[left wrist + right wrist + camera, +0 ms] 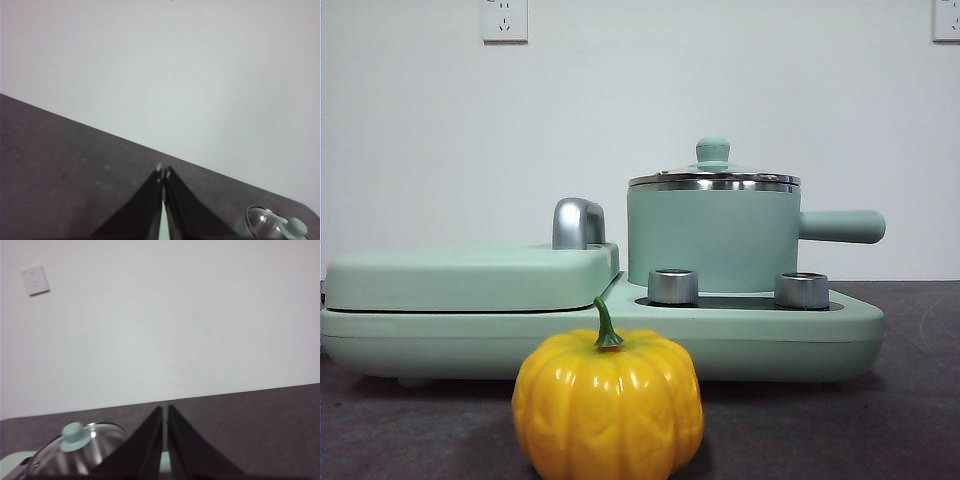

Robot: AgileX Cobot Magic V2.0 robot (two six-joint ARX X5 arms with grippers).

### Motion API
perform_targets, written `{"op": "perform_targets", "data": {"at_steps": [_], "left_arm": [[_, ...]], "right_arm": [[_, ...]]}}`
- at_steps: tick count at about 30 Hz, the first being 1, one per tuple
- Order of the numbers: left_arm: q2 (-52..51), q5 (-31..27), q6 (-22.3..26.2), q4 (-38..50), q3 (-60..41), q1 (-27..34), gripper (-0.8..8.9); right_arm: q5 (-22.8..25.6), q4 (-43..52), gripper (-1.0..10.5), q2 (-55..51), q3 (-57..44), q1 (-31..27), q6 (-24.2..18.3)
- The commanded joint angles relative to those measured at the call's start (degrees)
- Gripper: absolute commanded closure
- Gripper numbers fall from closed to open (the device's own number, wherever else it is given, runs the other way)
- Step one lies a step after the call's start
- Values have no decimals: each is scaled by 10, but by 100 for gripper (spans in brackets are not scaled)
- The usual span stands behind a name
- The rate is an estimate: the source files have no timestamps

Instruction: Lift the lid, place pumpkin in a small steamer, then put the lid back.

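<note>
The yellow-orange ribbed pumpkin (pixel 608 404) with a green stem stands on the dark table at the front, in front of the cooker. The mint-green small steamer (pixel 712 238) with its side handle pointing right sits on the cooker's right half. The glass lid (pixel 713 175) with a mint knob rests on it. The lid also shows in the right wrist view (pixel 82 450) and in the left wrist view (pixel 270 224). My left gripper (pixel 163 174) is shut and empty, raised above the table. My right gripper (pixel 165 410) is shut and empty, raised beside the lid. Neither arm shows in the front view.
The mint-green cooker base (pixel 780 335) carries a wide flat griddle cover (pixel 470 275) on its left half, with a steel handle (pixel 578 222) on its right end. Two steel knobs (pixel 673 285) stand in front of the steamer. A white wall stands behind.
</note>
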Motion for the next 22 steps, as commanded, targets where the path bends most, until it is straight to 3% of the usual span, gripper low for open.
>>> {"op": "perform_targets", "data": {"at_steps": [1,6,14,22], "left_arm": [[36,1,19,-18,34,1,804],[93,3,51,-50,79,1,804],[171,28,117,-98,141,1,804],[252,79,180,-153,200,0,804]], "right_arm": [[-3,-27,932,20,32,1,7],[-12,-50,932,70,75,1,6],[-69,-59,932,174,129,1,4],[-134,-85,932,312,199,1,-44]]}}
